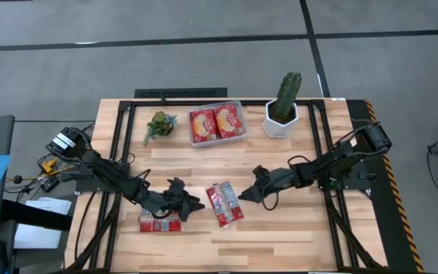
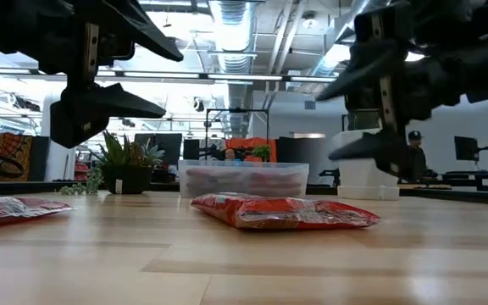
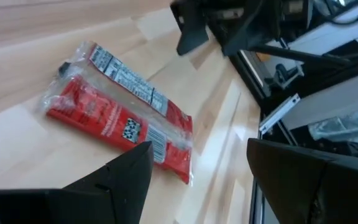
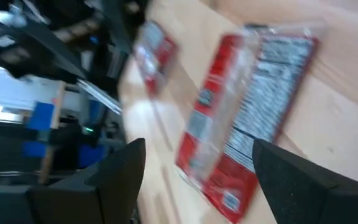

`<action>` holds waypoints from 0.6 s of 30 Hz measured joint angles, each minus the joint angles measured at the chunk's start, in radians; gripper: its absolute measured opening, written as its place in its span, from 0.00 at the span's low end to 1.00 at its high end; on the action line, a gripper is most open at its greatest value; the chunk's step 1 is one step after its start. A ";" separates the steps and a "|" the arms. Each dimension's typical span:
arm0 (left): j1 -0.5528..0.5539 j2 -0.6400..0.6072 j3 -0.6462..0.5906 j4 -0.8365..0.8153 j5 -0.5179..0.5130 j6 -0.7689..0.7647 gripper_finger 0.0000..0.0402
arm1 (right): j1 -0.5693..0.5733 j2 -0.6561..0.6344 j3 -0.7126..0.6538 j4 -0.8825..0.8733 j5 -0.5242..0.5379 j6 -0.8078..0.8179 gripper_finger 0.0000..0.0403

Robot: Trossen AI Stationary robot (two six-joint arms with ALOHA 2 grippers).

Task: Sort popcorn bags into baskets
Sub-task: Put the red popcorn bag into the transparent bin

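Note:
One red popcorn bag (image 1: pixel 224 203) lies flat on the table's middle, its printed back up (image 3: pixel 120 112) (image 4: pixel 247 106) (image 2: pixel 286 212). A second red bag (image 1: pixel 160 223) lies near the table's near-left, partly under my left arm. Two more bags (image 1: pixel 217 122) lie in the clear basket (image 1: pixel 240 135) at the far edge. My left gripper (image 1: pixel 196 205) (image 3: pixel 197 155) hovers open just left of the middle bag. My right gripper (image 1: pixel 243 195) (image 4: pixel 197 149) hovers open just right of it. The low view shows both grippers above the table.
A white hexagonal cactus pot (image 1: pixel 281 116) stands right of the basket, and a small green plant (image 1: pixel 160 124) stands left of it. Black frame rails (image 1: pixel 120 144) run along the table's left and right sides. Bare wood (image 1: pixel 280 236) lies toward the near edge.

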 joint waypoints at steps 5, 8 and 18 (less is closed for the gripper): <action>0.000 0.088 0.000 0.056 -0.006 -0.065 0.62 | 0.005 0.000 0.087 -0.305 0.007 -0.005 0.79; -0.001 0.180 0.000 0.157 0.014 -0.098 0.62 | 0.005 0.000 0.157 -0.472 0.014 -0.035 0.79; 0.003 0.370 0.070 0.282 0.011 -0.174 0.62 | -0.003 0.009 0.207 -0.577 0.091 -0.053 0.79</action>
